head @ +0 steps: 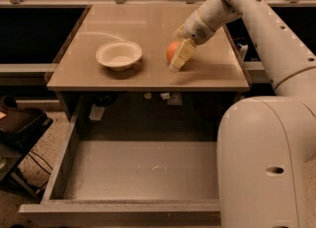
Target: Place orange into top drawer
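My claw (178, 58), matt cream plastic, sits against the matt-skinned orange (171, 50) on the smooth, faintly glossy worktop (148, 24). The bowl (118, 54) looks matt; the drawer (123, 172) floor is dull and scuffed.

One orange (171, 51) and one white bowl (119, 55) sit on the one tabletop (148, 24). Below it, one top drawer (140, 170) — pulled open. One robot arm (256, 19) reaches in from the right, with one gripper (177, 61) at its end, low over the tabletop and right against the orange's near-right side
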`<state>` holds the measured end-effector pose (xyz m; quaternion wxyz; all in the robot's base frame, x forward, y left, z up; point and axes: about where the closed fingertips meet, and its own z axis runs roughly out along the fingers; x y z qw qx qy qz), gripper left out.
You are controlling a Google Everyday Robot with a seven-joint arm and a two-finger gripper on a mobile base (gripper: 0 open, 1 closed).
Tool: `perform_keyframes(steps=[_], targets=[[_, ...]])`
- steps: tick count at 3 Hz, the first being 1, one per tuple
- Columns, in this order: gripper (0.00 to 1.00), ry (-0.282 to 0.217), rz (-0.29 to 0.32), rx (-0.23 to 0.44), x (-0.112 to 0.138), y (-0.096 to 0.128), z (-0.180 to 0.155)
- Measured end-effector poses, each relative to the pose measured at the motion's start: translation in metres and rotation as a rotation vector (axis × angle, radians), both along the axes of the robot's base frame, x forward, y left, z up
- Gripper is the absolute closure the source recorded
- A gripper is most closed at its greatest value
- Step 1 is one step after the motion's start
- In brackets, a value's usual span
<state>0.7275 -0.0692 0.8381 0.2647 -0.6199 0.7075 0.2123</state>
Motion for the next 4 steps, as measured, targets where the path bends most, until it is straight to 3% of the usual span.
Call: perform_keyframes(steps=[1, 4], targets=[[0.19, 0.000, 0.000, 0.000, 0.0001, 0.0001, -0.0001], [0.88, -0.012, -0.011, -0.007, -0.0087, 0.0036, 0.0071]])
